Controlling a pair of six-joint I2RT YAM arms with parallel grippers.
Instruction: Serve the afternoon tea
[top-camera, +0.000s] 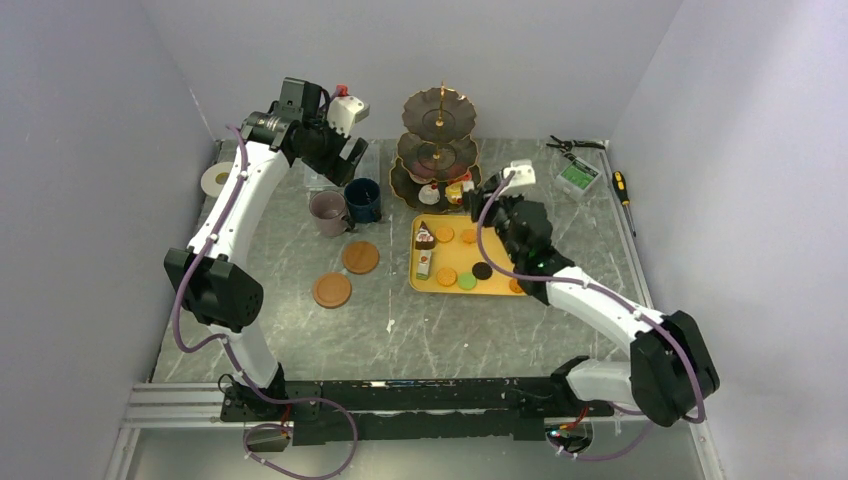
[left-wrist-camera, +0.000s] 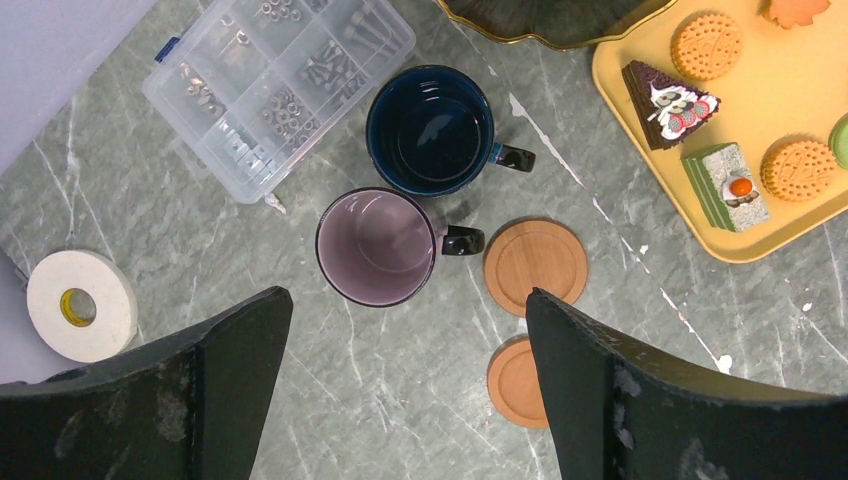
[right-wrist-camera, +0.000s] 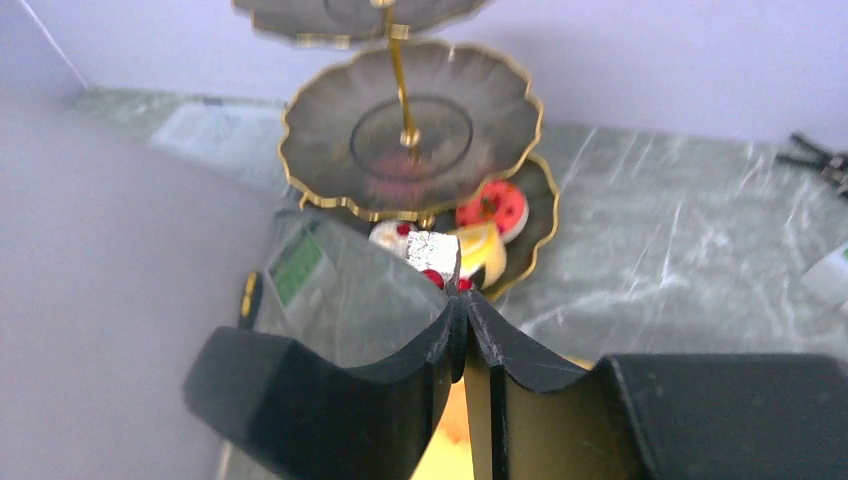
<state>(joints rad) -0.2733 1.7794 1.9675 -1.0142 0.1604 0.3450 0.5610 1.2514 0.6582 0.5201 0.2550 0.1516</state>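
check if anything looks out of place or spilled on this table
Nothing is spilled or tipped. Odd among the tea things: a clear plastic compartment box of screws and a white tape roll left of the navy mug, plus dark pliers and a yellow-and-black screwdriver at the far right corner.

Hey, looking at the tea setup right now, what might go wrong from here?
1. The right gripper sits close to the stand, higher than its middle tier's rim; reaching in and down might catch that rim and tip the stand.
2. The small cake at its fingertips is held in the air; a nudge may knock it loose.
3. The open left gripper hovers over the mauve mug; descending, a finger may bump the neighbouring navy mug.
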